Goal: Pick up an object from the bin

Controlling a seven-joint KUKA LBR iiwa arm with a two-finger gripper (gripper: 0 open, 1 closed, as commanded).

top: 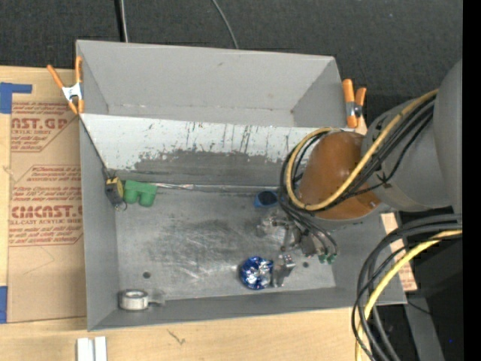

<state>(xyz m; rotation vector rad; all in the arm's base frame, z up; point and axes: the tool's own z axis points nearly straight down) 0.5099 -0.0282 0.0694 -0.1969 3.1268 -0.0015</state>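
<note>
So, gripper [283, 268]: down low over the bin floor, hanging off the arm's orange wrist cover [338, 175], with yellow and black cables [301, 164] looped round it.
jaw state: not readable from this angle. The metal tip parts overlap, so it is unclear how wide the jaws stand or whether anything sits between them.
blue ball [255, 273]: shiny, round, with white glints. It is just beside the jaws on the side away from the arm, touching or almost touching the tip, contact not certain. Nearest thing to the jaws.
small blue piece [264, 198]: past the jaws toward the bin's far wall, near them but apart, at the foot of that wall.
green block [140, 194]: well apart from the jaws, far across the floor on the side away from the arm, at the foot of the far wall.
black-and-yellow bit [114, 191]: just beside the green block, on its side farther from the jaws. Kind not clear.
silver ring [134, 300]: looks like a tape roll lying flat. Well apart from the jaws, in the near corner farthest from the arm.
bin [188, 239]: grey metal, scuffed floor, things lying loose and spread singly.
task thing: the blue ball is the one at the jaws, resting on the floor close to the bin's near wall.
</note>
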